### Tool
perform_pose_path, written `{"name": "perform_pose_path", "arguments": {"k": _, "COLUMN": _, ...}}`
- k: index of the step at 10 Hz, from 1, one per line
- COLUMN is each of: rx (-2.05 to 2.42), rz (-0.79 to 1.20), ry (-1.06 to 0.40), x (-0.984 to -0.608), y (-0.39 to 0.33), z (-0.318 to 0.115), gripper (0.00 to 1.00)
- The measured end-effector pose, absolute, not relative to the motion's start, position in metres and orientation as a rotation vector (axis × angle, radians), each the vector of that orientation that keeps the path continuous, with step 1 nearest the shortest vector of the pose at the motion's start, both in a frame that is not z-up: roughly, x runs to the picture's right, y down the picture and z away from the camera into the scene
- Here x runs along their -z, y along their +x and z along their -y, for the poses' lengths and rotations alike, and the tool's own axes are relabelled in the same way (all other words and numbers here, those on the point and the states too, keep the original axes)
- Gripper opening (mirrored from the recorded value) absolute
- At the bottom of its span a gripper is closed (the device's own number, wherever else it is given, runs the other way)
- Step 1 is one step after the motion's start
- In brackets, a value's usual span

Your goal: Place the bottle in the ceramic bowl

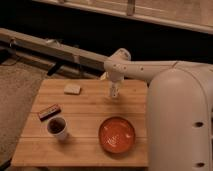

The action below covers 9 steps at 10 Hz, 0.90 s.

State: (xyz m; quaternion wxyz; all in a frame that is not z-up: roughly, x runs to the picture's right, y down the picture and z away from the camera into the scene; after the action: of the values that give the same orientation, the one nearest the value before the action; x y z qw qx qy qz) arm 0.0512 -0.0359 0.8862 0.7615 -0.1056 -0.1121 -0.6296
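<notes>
The bottle is small and pale and stands upright on the far right part of the wooden table. My gripper comes down from the white arm right over the bottle's top, at or around it. The ceramic bowl is orange-red, wide and shallow, with a pale swirl at its centre. It sits on the table's near right part, well in front of the bottle, with nothing in it.
A white mug with a dark inside stands near the left front. A dark flat bar lies behind it. A pale sponge-like block lies at the far left. My large white arm body fills the right side.
</notes>
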Motion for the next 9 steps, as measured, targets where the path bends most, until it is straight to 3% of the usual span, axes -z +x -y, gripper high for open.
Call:
{"name": "perform_pose_path", "arguments": {"k": 2, "rx": 1.369, "rz": 0.24, "ry": -0.234, "x": -0.894, "y": 0.051, "z": 0.04, "gripper": 0.8}}
{"name": "perform_pose_path", "arguments": {"k": 4, "rx": 1.366, "rz": 0.241, "ry": -0.244, "x": -0.901, "y": 0.054, "z": 0.035, "gripper": 0.73}}
{"name": "perform_pose_path", "arguments": {"k": 9, "rx": 1.363, "rz": 0.252, "ry": -0.255, "x": -0.894, "y": 0.061, "z": 0.027, "gripper": 0.23}}
